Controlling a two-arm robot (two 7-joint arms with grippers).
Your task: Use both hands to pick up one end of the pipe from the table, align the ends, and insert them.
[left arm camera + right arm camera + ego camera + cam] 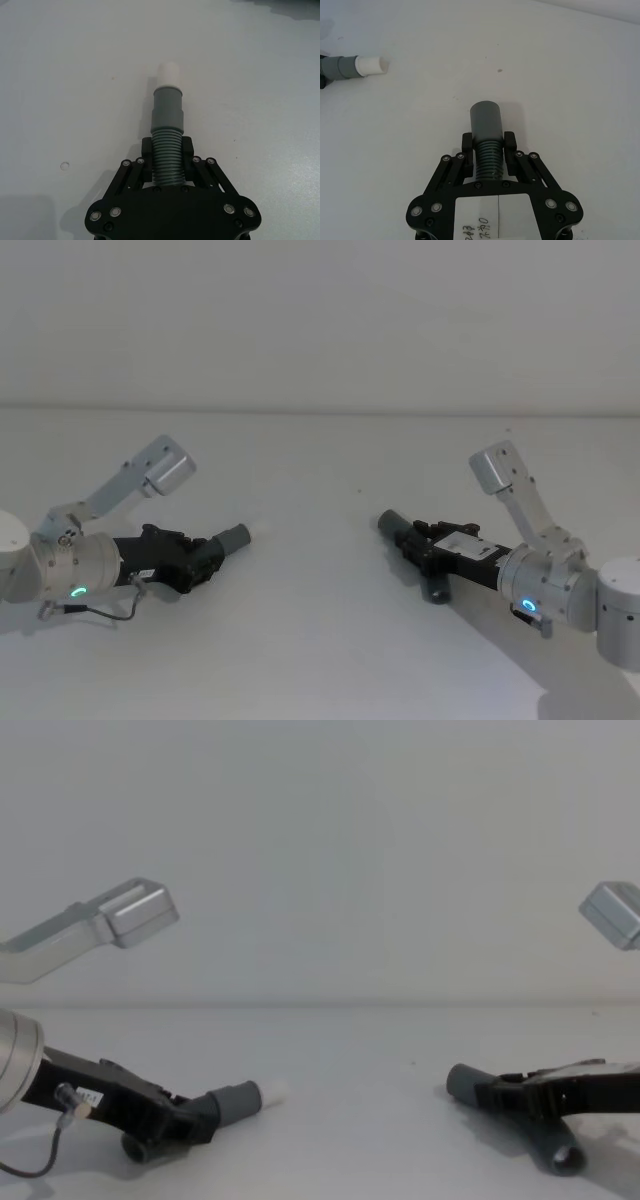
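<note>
Two dark grey corrugated hose pieces are pinched: white-plugged one (167, 112) in left jaws, open-collared one (486, 120) in right jaws. Aligning and inserting remain.

The left gripper (208, 550) is lying low at the near left, aiming right, its fingers (146, 148) clamping a pipe piece (232, 537). The right gripper (412, 538) is mirroring it at the near right, aiming left and gripping the other piece (392, 523).

I see a white label (515, 217) on the back of the right gripper (488, 145). Handwritten marks run along its lower edge. I cannot read them.
</note>
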